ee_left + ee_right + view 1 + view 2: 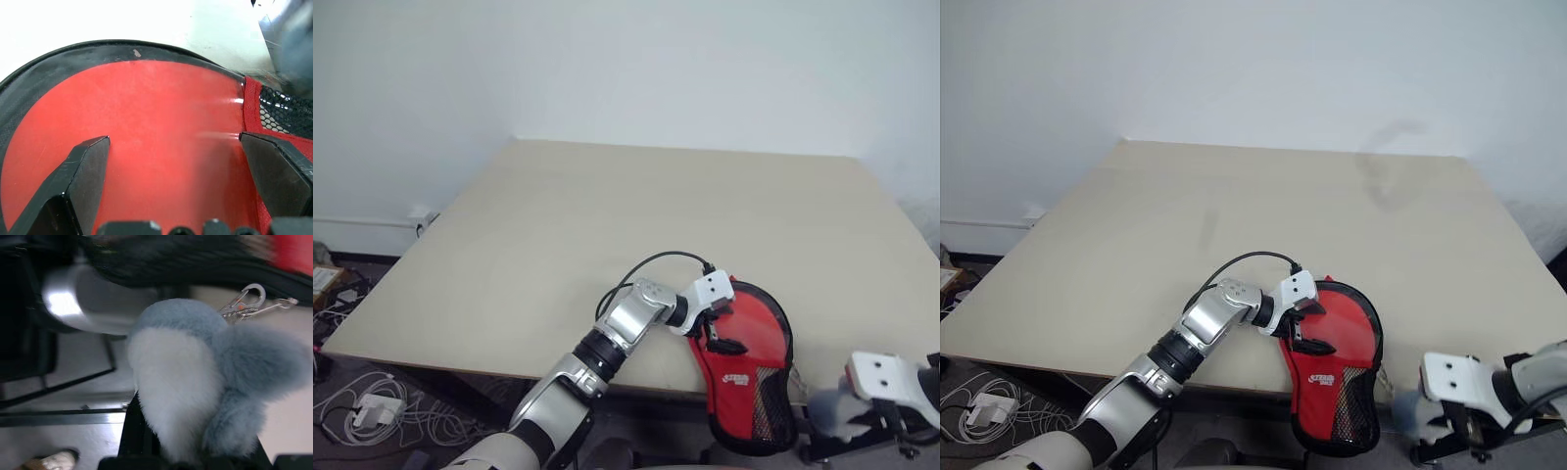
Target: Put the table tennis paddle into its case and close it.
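Observation:
The case [754, 352], red with black trim, a white logo and black mesh, lies at the table's front edge, its narrow end hanging over it. My left gripper [720, 335] rests over the round end, open, with both fingers above the glossy red face [166, 122]. The table tennis paddle is hidden; I cannot tell it apart from the case. Below the table edge to the right, my right gripper [1427, 406] is shut on a fluffy grey-and-white plush keychain [195, 382] with a metal clip [250, 298].
The beige table [607, 215] stretches away to a white wall. On the floor at the left lie cables and white power adapters [372, 411]. A black frame [862, 441] stands under my right hand.

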